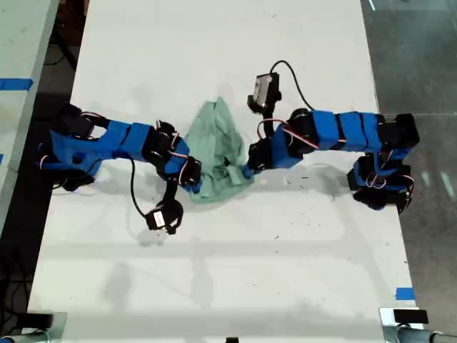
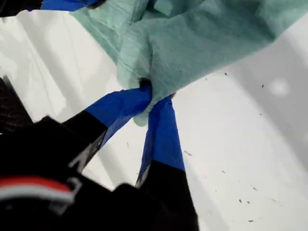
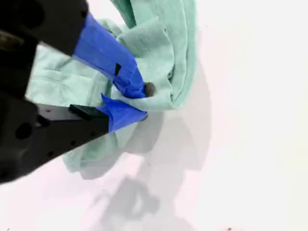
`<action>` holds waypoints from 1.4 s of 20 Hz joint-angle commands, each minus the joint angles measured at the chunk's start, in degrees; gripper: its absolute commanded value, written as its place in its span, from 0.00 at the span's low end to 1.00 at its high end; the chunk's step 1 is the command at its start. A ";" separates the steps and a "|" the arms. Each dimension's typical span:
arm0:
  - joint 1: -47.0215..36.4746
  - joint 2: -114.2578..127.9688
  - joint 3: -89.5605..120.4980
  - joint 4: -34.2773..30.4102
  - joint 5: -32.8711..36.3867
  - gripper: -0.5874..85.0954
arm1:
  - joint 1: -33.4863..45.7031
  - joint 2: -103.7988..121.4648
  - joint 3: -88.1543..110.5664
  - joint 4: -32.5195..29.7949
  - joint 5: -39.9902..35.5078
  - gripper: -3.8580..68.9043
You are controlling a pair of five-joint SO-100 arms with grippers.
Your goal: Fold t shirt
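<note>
my first end effector (image 2: 153, 98) clamped on t shirt (image 1: 218, 153) edge; my second end effector (image 3: 137, 103) clamped on another fold. shirt bunched, wrinkled, mid white counter (image 1: 214, 43), between both blue arms.

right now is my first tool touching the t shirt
Touching. In the first wrist view my first tool has both blue-taped fingers closed on a bunched edge of the t shirt, with cloth pinched between the tips.
</note>
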 commanded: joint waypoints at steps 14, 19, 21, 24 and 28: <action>-42.71 -1.41 9.32 -1.23 21.09 0.01 | 31.46 -10.11 6.33 -23.55 -19.16 0.07; -44.12 -19.78 2.02 -1.85 27.95 0.12 | 34.45 -21.71 5.54 -23.64 -19.07 0.08; -43.68 -19.86 1.76 -1.23 28.04 0.18 | 34.37 -22.41 4.22 -21.97 -18.90 0.30; -43.59 -12.66 1.58 0.18 29.79 0.22 | 34.45 -20.57 2.20 -18.54 -19.42 0.30; -45.09 2.20 6.77 0.53 31.03 0.21 | 35.24 -12.57 1.76 -13.01 -19.95 0.25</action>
